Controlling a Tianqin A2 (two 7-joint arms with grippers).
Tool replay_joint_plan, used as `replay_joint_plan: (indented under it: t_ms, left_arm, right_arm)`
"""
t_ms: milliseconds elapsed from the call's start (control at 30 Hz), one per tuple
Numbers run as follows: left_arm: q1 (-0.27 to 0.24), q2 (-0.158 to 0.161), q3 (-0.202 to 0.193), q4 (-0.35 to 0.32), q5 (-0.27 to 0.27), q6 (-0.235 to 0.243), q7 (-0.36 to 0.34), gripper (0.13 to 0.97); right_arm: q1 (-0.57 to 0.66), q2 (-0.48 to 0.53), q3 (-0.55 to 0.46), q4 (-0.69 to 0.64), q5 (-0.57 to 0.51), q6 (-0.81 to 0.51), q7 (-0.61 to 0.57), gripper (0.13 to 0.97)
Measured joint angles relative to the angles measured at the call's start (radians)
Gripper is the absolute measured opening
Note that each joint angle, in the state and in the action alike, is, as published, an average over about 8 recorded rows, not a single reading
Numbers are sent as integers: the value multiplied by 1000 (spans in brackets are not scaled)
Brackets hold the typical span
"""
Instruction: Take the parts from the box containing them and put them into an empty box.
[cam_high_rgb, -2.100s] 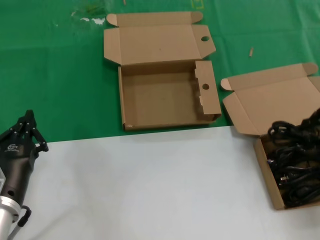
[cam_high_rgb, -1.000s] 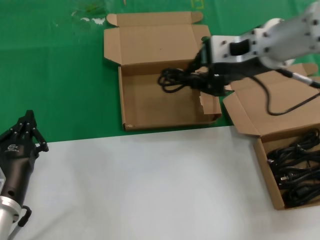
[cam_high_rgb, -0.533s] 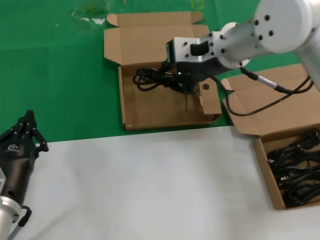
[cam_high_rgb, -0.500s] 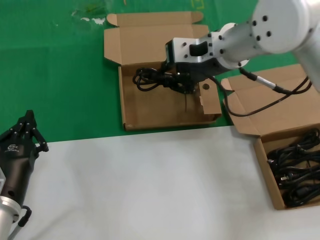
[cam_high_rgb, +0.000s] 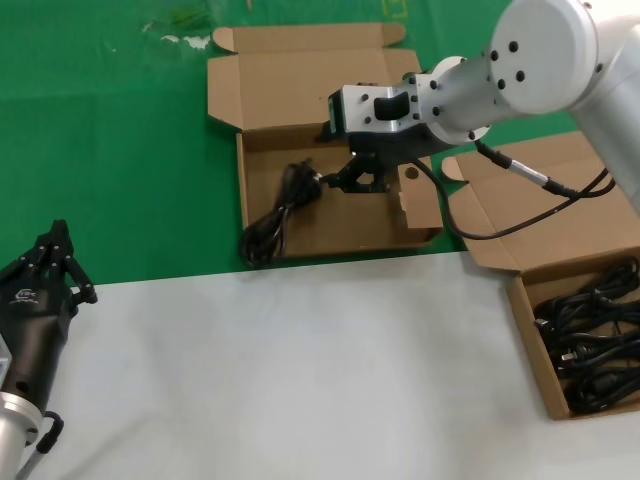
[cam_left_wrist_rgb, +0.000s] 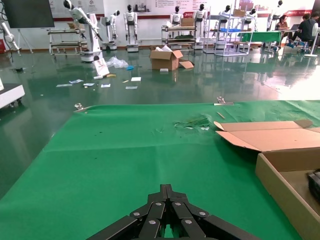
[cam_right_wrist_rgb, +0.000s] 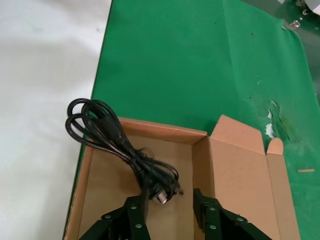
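Beyond my left gripper (cam_left_wrist_rgb: 167, 220) lies the green cloth (cam_high_rgb: 100, 150), running to its far edge, and past that a hall floor with other robots and shelving. Nearer me the cloth gives way to a pale grey tabletop (cam_high_rgb: 300, 370), over which that gripper hangs, fingers drawn together to a point.

My right gripper (cam_high_rgb: 362, 180) hangs over the empty box (cam_high_rgb: 330, 235) with its fingers (cam_right_wrist_rgb: 135, 220) apart and holding nothing (the lid lies flat behind it). Just off the fingertips lies one cable bundle (cam_high_rgb: 280, 215), stretched slantwise across the box floor, its loop end draped over the near left wall. The flap with the round hole lies folded inward just beside my wrist.

Well to my right sits the box containing them (cam_high_rgb: 540, 370), the remaining parts (cam_high_rgb: 590, 345) heaped inside.
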Motion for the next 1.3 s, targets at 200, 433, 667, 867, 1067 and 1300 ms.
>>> replay_joint_plan:
  t_ms: [200, 433, 667, 867, 1067, 1300]
  left_arm:
    - [0, 0, 0, 0, 0, 0, 0, 140]
    - [0, 0, 0, 0, 0, 0, 0, 140]
    - [0, 0, 0, 0, 0, 0, 0, 140]
    - [0, 0, 0, 0, 0, 0, 0, 140]
    - [0, 0, 0, 0, 0, 0, 0, 142]
    - [0, 0, 0, 0, 0, 0, 0, 179]
  right_arm:
    - [-7, 22, 21, 24, 22, -1, 1, 355]
    - [-60, 95, 93, 147, 114, -4, 26, 462]
    - [-202, 193, 209, 327, 243, 58, 64, 634]
    - [-343, 238, 288, 434, 308, 151, 95, 745]
    - [-376, 245, 304, 454, 319, 174, 101, 838]
    - [-406, 237, 317, 458, 338, 208, 91, 921]
